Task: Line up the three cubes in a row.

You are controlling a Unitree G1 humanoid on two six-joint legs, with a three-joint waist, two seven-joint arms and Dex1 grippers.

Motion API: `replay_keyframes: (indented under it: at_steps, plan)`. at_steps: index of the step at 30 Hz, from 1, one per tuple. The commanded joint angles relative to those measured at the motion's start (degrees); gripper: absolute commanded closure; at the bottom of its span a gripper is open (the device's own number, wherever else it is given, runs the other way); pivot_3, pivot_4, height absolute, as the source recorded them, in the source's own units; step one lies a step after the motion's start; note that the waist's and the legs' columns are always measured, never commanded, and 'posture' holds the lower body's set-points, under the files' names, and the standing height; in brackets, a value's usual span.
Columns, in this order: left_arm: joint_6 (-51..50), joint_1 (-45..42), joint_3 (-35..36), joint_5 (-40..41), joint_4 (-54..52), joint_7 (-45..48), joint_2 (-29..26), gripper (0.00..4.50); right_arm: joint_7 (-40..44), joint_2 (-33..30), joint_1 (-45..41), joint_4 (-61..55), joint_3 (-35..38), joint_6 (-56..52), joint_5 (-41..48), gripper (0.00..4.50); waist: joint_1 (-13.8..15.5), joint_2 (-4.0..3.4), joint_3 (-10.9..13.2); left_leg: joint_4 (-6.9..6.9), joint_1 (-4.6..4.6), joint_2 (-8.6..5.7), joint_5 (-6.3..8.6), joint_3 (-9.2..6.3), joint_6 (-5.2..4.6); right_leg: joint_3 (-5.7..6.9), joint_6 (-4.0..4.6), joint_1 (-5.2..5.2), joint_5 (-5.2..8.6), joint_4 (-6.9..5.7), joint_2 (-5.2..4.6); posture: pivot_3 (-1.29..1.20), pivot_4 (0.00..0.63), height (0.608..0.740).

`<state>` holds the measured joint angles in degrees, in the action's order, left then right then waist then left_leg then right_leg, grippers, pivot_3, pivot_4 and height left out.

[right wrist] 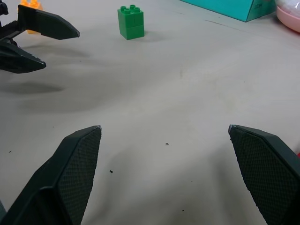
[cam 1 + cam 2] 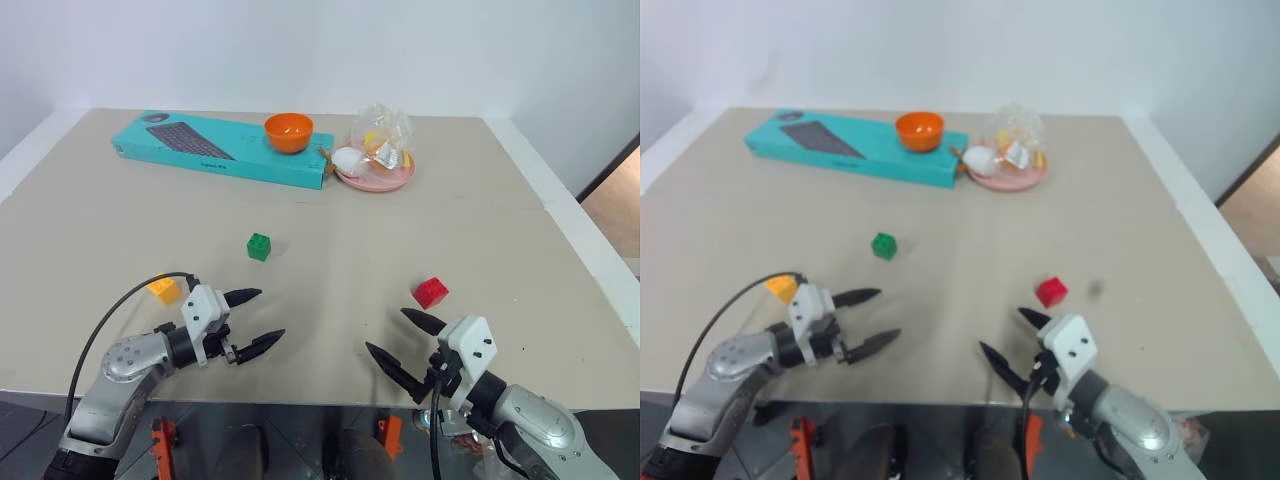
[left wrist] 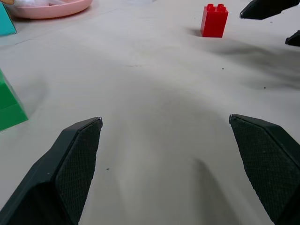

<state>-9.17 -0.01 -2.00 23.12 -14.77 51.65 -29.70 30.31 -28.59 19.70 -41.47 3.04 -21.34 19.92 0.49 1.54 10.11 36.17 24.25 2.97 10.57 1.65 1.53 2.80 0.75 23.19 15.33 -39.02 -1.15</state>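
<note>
Cubes are seen scattered on the tabletop [image 2: 330, 250], green [image 2: 259, 246] mid-table, red [image 2: 431, 292] beside the released right pincer [image 2: 403, 341], yellow-orange [image 2: 164, 290] behind the released left pincer [image 2: 255, 318], and are judged light, rigid and slick, best pinched across flat sides.

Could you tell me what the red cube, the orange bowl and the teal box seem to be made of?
The red cube looks like glossy moulded plastic, with studs on top and crisp edges. The orange bowl seems smooth plastic too, evenly coloured with a soft sheen, though glazed ceramic cannot be ruled out. The teal box appears to be printed cardboard: flat faces, sharp folds and a keyboard picture.
</note>
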Motion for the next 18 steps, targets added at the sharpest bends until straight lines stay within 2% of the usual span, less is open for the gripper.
replay_keyframes:
  at_steps: [1, 5, 8, 13, 18]
  plan:
    - [3.21, -1.36, -0.98, 0.87, -2.44, 4.68, -1.28, 0.02, -2.42, 1.91, -0.27, -3.16, 1.98, 1.71, 0.59, 0.0, 0.0, 0.0, 0.0, 0.0, 0.0, 0.0, 0.0, 0.0, 0.0, 0.0, 0.0, 0.0, 0.0, 0.0, 0.01, 0.0, 0.15, 0.74]
    - [6.29, -2.92, -2.37, 0.24, -1.77, 8.81, -1.85, 0.02, -6.55, 4.11, -2.12, -4.82, 6.32, 1.08, 1.47, 0.0, 0.01, 0.0, 0.0, 0.02, 0.0, -0.01, 0.0, 0.01, 0.0, -0.06, 0.03, 0.0, -0.02, 0.0, 0.04, 0.0, 0.15, 0.74]
    - [7.4, -4.69, -3.46, 0.44, -0.4, 11.67, -1.91, 0.02, -8.83, 4.38, -5.23, -1.69, 12.21, 1.07, 2.27, 0.0, 0.0, 0.0, 0.0, 0.08, 0.02, -0.05, 0.0, 0.07, 0.0, -0.2, 0.02, 0.01, -0.09, 0.0, 0.13, 0.0, 0.15, 0.74]
    - [8.35, -8.21, -5.43, -0.12, 2.39, 15.07, -1.56, 0.02, -5.04, 1.96, -6.44, 5.65, 15.28, 2.82, 2.24, 0.0, 0.0, 0.01, -0.01, 0.09, 0.0, -0.18, -0.01, 0.09, -0.02, -0.4, 0.0, -0.03, -0.1, 0.0, 0.34, 0.0, 0.15, 0.74]
    - [8.38, -12.08, -7.37, -0.6, 5.5, 16.62, -0.3, 0.02, -0.21, 0.75, -8.79, 15.53, 14.36, 5.87, 2.04, 0.0, -0.03, 0.0, 0.0, 0.1, 0.0, -0.16, -0.01, 0.09, -0.05, -0.7, 0.0, -0.02, -0.1, 0.0, 0.59, 0.0, 0.15, 0.74]
